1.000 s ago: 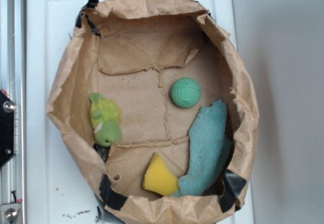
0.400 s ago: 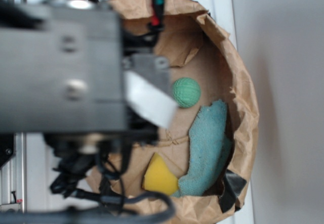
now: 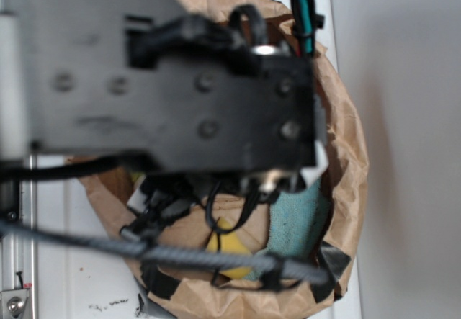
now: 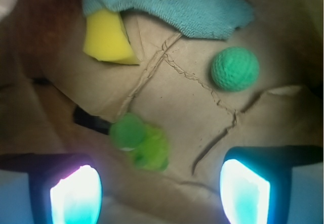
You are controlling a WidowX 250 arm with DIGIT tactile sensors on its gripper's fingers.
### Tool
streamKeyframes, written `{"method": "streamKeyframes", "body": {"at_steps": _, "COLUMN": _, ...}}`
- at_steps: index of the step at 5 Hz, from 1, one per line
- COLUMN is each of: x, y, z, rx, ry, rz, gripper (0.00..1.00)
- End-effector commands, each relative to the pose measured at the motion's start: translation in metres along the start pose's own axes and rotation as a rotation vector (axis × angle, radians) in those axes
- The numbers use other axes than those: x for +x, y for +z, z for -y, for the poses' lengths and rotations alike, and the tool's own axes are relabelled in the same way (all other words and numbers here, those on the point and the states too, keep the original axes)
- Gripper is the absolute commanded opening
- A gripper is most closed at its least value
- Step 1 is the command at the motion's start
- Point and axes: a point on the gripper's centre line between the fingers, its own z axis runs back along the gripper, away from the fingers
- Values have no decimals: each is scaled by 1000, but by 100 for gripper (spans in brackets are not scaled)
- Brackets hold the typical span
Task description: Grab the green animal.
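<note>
I am working the approach step here, not yet the grab: in the wrist view the gripper (image 4: 159,191) is hanging above the floor of the paper bag (image 4: 172,97) with its two fingers (image 4: 76,196) spread wide and nothing between them. The green animal (image 4: 140,142) is lying on the creased brown paper just ahead of the fingertips, nearer the left finger than the right one, its darker round head pointing up and to the left and its fuzzy lime body trailing toward the lower right. It is blurred, so I cannot tell how far below the pads it is sitting. The teal ball (image 4: 235,69) is resting well apart on the right, and the yellow sponge (image 4: 106,37) is tucked under the edge of the blue cloth (image 4: 172,6) at the far end, so none of them is crowding the toy. From the exterior view I am getting little, since the arm is blocking most of the bag and hiding the animal almost completely. As I judge it, the next move is asking for a shift forward and a touch left to centre the toy between the fingers, then a straight descent before closing, and I am minding the bag wall close by on the left.
</note>
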Motion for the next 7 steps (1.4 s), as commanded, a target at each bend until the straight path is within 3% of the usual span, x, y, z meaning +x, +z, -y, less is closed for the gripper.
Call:
{"method": "streamKeyframes", "body": {"at_steps": 1, "x": -8, "y": -19, "z": -4, "rx": -6, "ry": -136, "rz": 51, "gripper": 100}}
{"method": "streamKeyframes", "body": {"at_steps": 5, "x": -8, "y": -19, "z": -4, "rx": -6, "ry": -136, "rz": 51, "gripper": 100}}
{"method": "streamKeyframes", "body": {"at_steps": 7, "x": -11, "y": -54, "z": 1, "rx": -11, "ry": -109, "rz": 116, "gripper": 100}}
